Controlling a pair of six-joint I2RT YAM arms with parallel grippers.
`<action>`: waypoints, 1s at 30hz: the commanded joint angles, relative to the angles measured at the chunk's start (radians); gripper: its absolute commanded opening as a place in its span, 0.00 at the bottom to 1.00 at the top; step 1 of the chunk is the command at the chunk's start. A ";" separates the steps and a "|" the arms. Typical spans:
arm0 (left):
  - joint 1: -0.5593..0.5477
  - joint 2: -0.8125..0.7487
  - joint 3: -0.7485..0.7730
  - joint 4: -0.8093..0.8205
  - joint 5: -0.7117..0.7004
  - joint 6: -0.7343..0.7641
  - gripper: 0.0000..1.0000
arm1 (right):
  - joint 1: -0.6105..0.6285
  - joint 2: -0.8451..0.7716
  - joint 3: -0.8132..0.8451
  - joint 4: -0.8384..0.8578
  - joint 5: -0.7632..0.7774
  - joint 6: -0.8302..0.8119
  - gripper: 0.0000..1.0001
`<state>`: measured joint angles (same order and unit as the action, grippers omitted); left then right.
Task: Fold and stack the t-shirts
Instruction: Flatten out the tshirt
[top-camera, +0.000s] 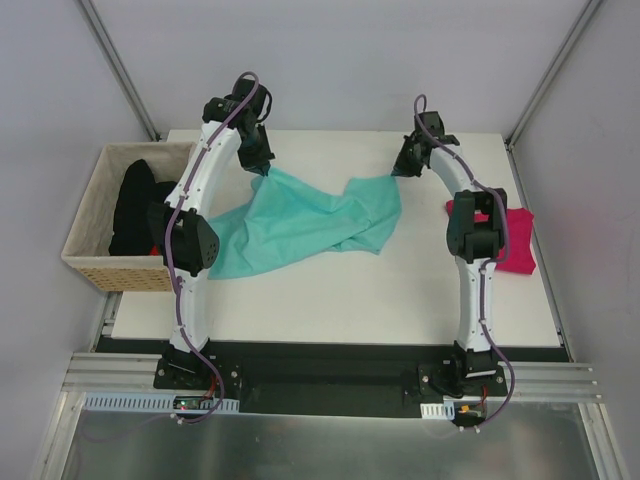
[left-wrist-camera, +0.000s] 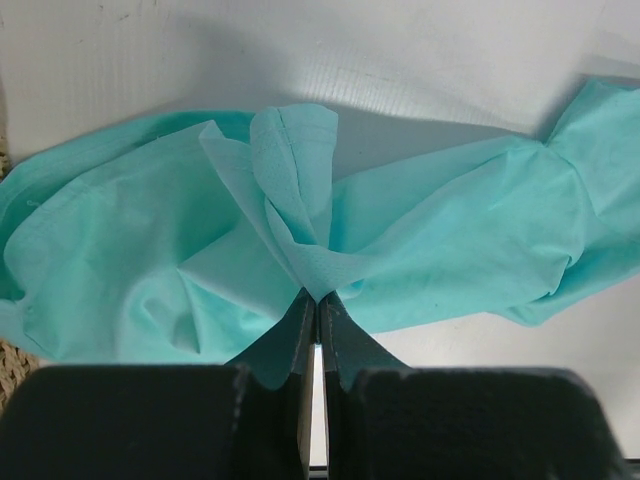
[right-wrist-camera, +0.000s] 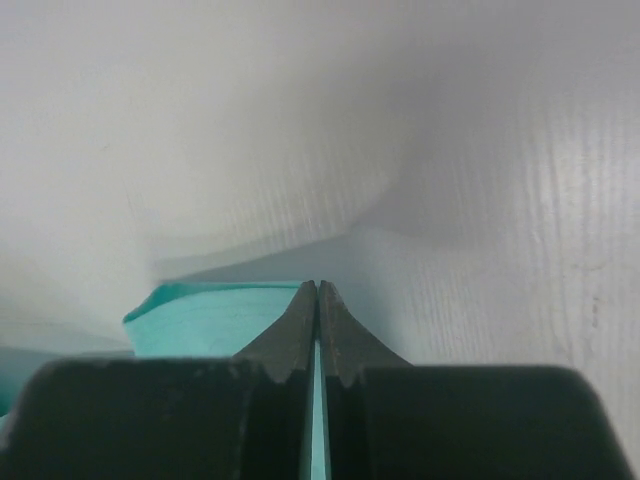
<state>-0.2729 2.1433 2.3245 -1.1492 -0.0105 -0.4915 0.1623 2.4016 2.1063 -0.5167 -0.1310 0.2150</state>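
Teal-green soft cloth t-shirt (top-camera: 310, 222) lies rumpled on white tabletop (top-camera: 330, 300), far-middle, long axis left-right between the arms: left gripper (top-camera: 262, 168) clenched on its far-left edge, right gripper (top-camera: 397, 176) clenched on its far-right corner.

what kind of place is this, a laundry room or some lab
Most likely a robotics lab test cell, not a home. The left arm and right arm are bolted at the edge of a white table, bare grey panel walls enclose it, and the teal t-shirt and basket look like props.
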 joint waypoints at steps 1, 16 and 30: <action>0.011 -0.037 0.042 -0.003 -0.048 -0.013 0.00 | -0.012 -0.179 0.030 -0.014 0.044 -0.042 0.01; 0.055 -0.148 0.121 0.068 -0.140 0.021 0.00 | -0.067 -0.426 0.124 -0.094 0.165 -0.180 0.01; 0.084 -0.214 0.127 0.117 -0.164 0.039 0.00 | -0.095 -0.588 0.089 -0.091 0.248 -0.270 0.01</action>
<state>-0.2020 1.9800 2.4191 -1.0462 -0.1268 -0.4801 0.0933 1.8870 2.1822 -0.6117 0.0422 0.0051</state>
